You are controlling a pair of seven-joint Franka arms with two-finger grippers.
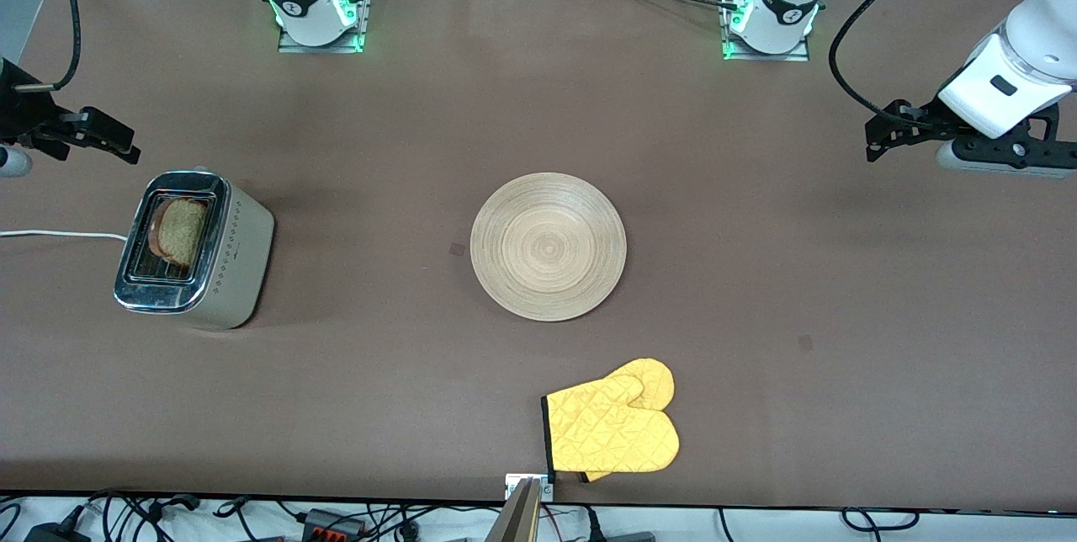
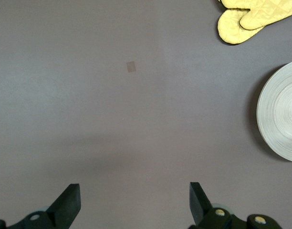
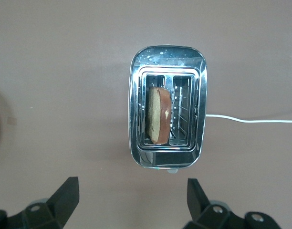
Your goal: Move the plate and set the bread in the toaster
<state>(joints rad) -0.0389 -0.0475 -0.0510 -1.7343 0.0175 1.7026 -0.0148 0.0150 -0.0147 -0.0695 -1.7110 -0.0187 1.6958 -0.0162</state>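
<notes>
Both tools hang spread and empty: my right tool (image 3: 131, 202) above the toaster (image 1: 198, 249), bread (image 1: 178, 232) already slotted; left tool (image 2: 134, 202) parked over bare bench (image 1: 841, 289) (waiting), well clear of the centred plate (image 1: 548, 247).

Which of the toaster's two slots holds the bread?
The slot nearer the table's middle: in the toaster the bread stands in it, while the slot nearer the cord shows only bare wire guides.

The bread (image 1: 179, 232) stands in the toaster (image 1: 195, 250), well apart from the plate (image 1: 548, 247).
</notes>
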